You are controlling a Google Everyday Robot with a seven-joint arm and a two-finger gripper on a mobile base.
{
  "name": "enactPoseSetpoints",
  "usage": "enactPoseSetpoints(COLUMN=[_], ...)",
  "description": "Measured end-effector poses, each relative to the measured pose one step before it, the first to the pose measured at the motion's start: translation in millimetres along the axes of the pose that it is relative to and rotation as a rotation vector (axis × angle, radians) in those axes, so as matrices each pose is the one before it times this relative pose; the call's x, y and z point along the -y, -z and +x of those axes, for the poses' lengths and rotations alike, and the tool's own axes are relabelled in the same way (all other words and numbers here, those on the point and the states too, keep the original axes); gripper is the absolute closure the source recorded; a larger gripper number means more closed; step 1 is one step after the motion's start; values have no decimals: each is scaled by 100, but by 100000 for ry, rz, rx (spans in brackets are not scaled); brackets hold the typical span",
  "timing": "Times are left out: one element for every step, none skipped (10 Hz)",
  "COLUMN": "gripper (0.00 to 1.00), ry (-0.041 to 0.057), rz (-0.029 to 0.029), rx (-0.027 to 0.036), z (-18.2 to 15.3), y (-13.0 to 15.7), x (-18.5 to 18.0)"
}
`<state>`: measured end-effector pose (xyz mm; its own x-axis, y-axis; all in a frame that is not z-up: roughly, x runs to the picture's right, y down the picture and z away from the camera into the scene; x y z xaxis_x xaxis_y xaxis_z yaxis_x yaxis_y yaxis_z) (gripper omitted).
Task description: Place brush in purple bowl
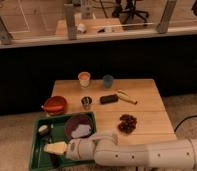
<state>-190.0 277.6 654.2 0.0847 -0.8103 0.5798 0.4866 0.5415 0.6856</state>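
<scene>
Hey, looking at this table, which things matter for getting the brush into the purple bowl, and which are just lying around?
For the job: brush in the green tray; purple bowl beside it; gripper low over the tray's front.

Lying about: red bowl, metal cup, tan cup, blue cup, banana, black object, brown cluster.

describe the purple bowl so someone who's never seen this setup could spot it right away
On the wooden table, find the green tray at the front left corner. The purple bowl lies in the tray's far right part, just beyond the gripper over the tray. It is dull dark purple with something whitish inside, unlike the brighter red bowl outside the tray.
</scene>
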Motion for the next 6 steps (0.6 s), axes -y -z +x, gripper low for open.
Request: enactPoseSetpoints(gripper=[20, 20, 20, 20, 20, 20], ry=[293, 63, 14, -15, 40, 2], rz=[9, 45, 109, 245, 482, 458], rx=[866, 449, 259, 453, 543, 568], z=[-45, 3, 11, -13, -66, -56], y=[-470, -336, -247, -361, -439, -406], x=[14, -93, -100, -137, -42, -24])
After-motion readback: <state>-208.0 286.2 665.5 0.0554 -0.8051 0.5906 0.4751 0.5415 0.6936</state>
